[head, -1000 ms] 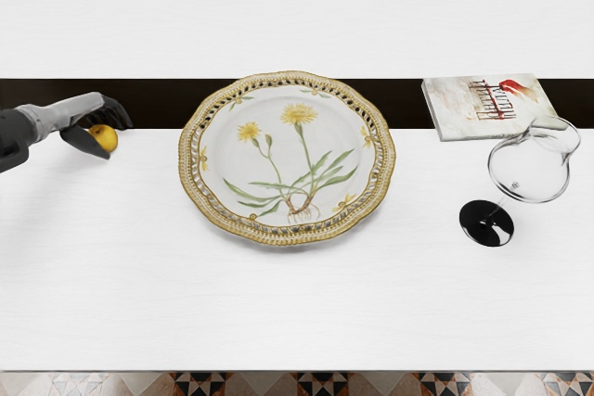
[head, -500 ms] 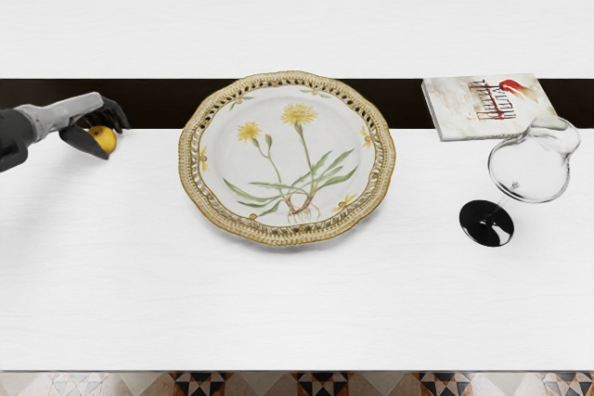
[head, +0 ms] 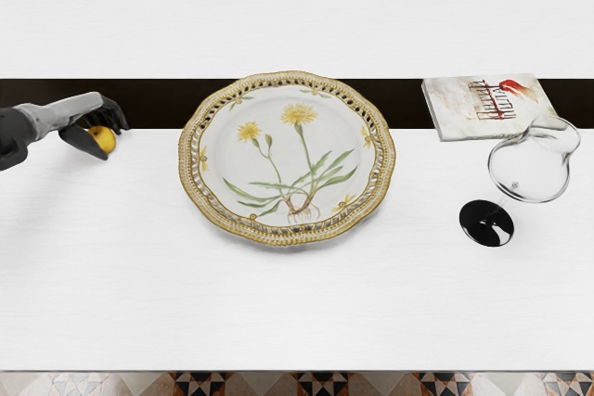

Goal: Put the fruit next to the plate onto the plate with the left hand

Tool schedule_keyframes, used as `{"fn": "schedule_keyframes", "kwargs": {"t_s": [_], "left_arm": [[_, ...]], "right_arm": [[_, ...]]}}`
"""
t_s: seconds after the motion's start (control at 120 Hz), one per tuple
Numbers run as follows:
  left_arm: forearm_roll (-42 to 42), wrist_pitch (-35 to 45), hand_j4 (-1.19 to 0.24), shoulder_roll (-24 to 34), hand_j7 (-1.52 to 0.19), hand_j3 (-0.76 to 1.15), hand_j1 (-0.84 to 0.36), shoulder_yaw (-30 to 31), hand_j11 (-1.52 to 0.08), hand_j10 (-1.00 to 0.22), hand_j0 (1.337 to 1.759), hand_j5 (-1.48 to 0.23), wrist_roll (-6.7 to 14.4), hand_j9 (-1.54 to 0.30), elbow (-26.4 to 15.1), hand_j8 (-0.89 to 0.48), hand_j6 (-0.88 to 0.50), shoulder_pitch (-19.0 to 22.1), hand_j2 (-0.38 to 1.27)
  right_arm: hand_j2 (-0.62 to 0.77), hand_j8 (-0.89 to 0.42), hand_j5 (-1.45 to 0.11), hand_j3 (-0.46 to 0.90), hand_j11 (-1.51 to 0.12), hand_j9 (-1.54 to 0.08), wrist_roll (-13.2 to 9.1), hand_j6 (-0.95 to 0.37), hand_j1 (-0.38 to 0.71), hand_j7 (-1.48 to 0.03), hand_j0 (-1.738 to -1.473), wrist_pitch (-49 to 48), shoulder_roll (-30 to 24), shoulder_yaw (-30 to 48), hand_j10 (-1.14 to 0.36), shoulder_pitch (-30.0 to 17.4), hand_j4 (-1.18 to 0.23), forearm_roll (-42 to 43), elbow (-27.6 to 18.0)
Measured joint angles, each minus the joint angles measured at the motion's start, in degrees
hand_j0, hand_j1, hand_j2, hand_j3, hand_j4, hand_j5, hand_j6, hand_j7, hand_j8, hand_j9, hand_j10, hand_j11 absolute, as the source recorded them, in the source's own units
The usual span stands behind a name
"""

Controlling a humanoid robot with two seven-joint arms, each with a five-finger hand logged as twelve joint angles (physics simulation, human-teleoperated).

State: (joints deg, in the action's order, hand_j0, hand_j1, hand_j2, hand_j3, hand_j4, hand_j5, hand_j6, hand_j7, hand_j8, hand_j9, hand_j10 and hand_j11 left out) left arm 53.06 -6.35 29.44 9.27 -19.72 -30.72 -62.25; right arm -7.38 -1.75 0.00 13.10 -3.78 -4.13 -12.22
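No text legible anywhere, book at upper right of the frame marked with dark red lettering-like strokes on its pale cover, too small and blurred to be read, no numbers or brands made out

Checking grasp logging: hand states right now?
Left hand: closed on the yellow fruit, left of the plate.
Right hand: not in view.
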Motion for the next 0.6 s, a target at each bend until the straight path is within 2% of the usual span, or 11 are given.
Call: {"fn": "schedule_keyframes", "kwargs": {"t_s": [0.425, 0.558, 0.6], "left_arm": [[0.0, -0.1, -0.62, 0.0, -0.81, 0.00, -0.27, 1.2, -0.83, -0.52, 1.655, -0.81, 0.0, -0.82, 0.0, -0.46, -0.61, -0.4, 0.17], [0.0, -0.1, -0.62, 0.0, -0.82, 0.00, -0.29, 1.5, -0.84, -0.51, 1.654, -0.82, 0.0, -0.83, 0.0, -0.44, -0.61, -0.4, 0.21], [0.0, -0.1, -0.63, -0.1, -0.82, 0.00, -0.27, 1.5, -0.85, -0.51, 1.654, -0.82, 0.0, -0.83, 0.0, -0.44, -0.61, -0.4, 0.17]], "right_arm": [[-0.01, -0.03, -0.03, 0.00, -0.03, -0.03, 0.1, -0.03, -0.32, -0.03, -1.658, 0.0, 0.0, 0.0, -0.03, 0.0, -0.03, 0.0, 0.0], [-0.01, -0.03, -0.03, 0.00, -0.03, -0.03, 0.1, -0.03, -0.32, -0.03, -1.658, 0.0, 0.0, 0.0, -0.03, 0.0, -0.03, 0.0, 0.0], [-0.01, -0.03, -0.03, 0.00, -0.03, -0.03, 0.1, -0.03, -0.32, -0.03, -1.658, 0.0, 0.0, 0.0, -0.03, 0.0, -0.03, 0.0, 0.0]]}}
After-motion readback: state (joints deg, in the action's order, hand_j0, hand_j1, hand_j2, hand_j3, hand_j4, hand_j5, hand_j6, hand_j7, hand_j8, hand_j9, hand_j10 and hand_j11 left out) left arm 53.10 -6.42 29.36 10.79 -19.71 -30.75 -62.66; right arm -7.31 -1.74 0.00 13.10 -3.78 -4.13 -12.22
